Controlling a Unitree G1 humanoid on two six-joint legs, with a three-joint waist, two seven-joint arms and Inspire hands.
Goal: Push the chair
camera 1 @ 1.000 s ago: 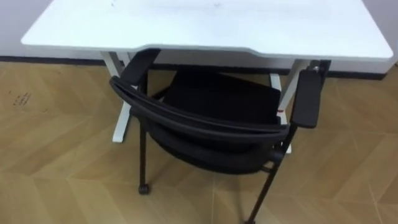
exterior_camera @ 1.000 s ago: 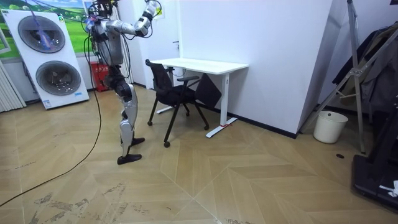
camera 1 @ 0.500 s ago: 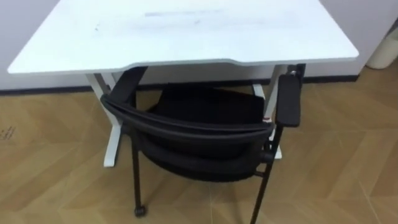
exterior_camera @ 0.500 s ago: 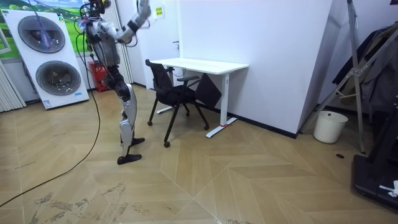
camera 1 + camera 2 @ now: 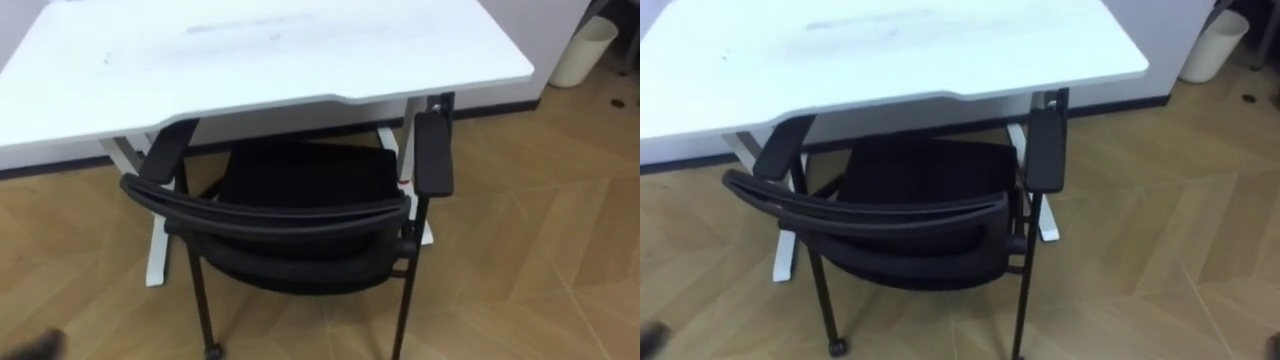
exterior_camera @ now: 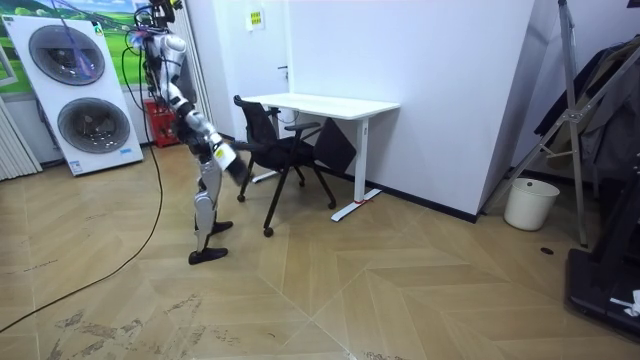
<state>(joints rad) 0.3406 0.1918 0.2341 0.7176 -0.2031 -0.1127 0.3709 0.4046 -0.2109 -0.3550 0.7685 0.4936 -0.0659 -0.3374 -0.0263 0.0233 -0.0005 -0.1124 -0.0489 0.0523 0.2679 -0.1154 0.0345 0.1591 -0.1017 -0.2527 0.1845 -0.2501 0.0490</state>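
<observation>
Blk chair (image 5: 290, 215) half under white desk (image 5: 250, 50), L hand (image 6: 234, 166) low near chair back, fingers too blurred to tell

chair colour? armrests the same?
The chair is plain black all over, armrests included. It shows best in the left eye view.

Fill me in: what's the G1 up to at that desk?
The G1 stands behind the black chair, facing the white desk. The chair's seat sits partly under the desktop, with the backrest out on the robot's side. In the room view one robot hand hangs low near the chair's back; whether it touches the chair can't be told. A white bin stands by the wall.
</observation>
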